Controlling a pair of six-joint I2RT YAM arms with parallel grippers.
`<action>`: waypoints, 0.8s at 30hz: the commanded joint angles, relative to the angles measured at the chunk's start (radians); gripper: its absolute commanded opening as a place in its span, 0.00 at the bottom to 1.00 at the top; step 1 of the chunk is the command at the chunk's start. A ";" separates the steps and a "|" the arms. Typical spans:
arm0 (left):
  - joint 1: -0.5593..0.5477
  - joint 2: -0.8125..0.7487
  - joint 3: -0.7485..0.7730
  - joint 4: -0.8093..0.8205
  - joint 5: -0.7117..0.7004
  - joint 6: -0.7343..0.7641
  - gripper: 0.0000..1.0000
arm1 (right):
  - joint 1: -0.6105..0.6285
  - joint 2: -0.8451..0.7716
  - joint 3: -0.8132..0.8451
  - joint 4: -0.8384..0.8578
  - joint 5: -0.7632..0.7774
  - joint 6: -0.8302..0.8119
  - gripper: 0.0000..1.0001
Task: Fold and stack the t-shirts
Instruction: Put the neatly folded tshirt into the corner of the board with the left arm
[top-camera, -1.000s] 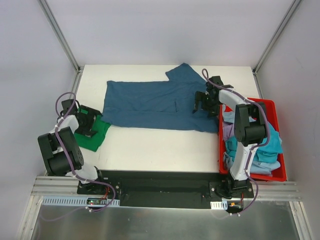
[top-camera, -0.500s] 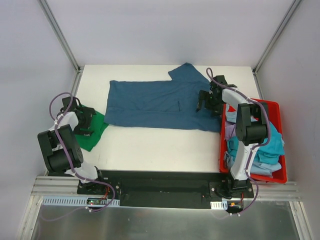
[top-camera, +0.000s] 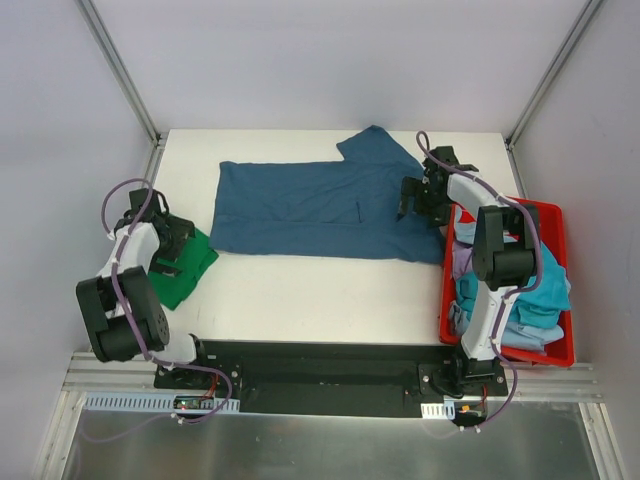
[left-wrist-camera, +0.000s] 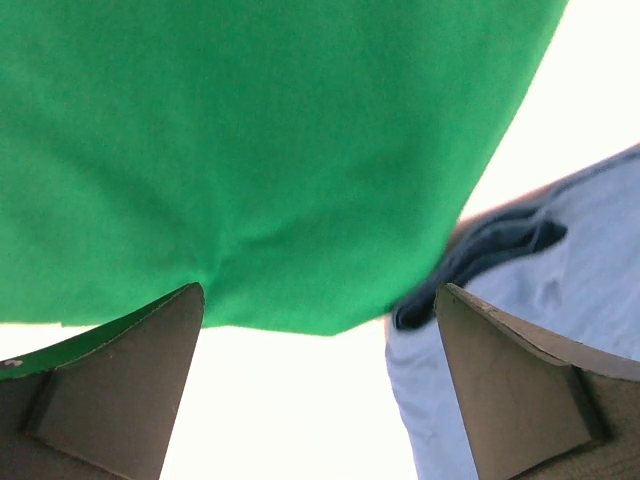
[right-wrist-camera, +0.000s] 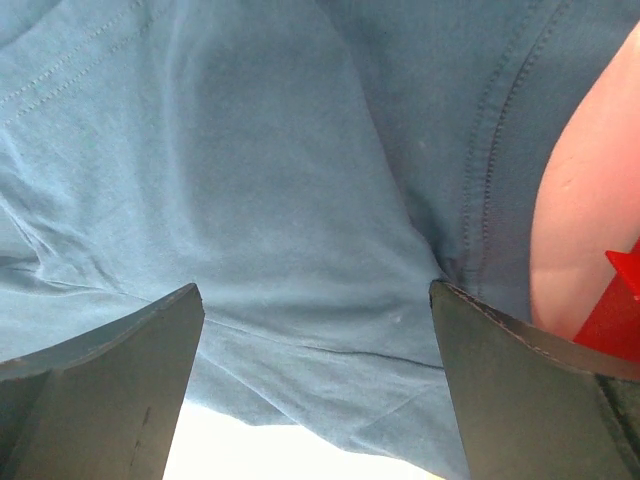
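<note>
Fingers (left-wrist-camera: 120, 400) of the left gripper (left-wrist-camera: 318, 300) stand spread wide with nothing between them. Their tips sit at the near edge of the green shirt (left-wrist-camera: 260, 150), which fills the upper part of the left wrist view. Cannot tell whether they touch the cloth. White table (left-wrist-camera: 300, 410) shows below the hem. A corner of the dark blue shirt (left-wrist-camera: 560, 260) shows at right.

Right gripper (right-wrist-camera: 315, 290): fingers (right-wrist-camera: 100, 390) also parted and holding nothing. They are poised over the dark blue shirt, near a stitched seam. A sliver of the red bin (right-wrist-camera: 622, 310) shows at the right edge.

Top view:
- Left gripper (top-camera: 165, 245) is at mid-left, on the upper edge of the folded green shirt (top-camera: 185, 268).
- Dark blue shirt (top-camera: 310, 205) is spread flat across the upper middle of the table (top-camera: 320, 295), one sleeve pointing toward the top edge.
- Right gripper (top-camera: 415, 200) is over the shirt's right end, just beside the red bin (top-camera: 510, 358).
- The bin, at lower right, holds a loose pile of shirts (top-camera: 525, 290) in teal, light blue and lavender.
</note>
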 joint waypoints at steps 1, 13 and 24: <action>-0.043 -0.157 0.058 -0.170 -0.121 0.084 0.99 | -0.019 -0.006 0.045 -0.035 0.014 -0.029 0.98; -0.183 0.183 0.282 -0.112 0.071 0.168 0.99 | -0.016 -0.021 0.028 -0.036 -0.012 -0.023 0.98; -0.153 0.386 0.400 -0.078 0.002 0.162 0.99 | -0.016 -0.032 0.011 -0.036 -0.010 -0.025 0.98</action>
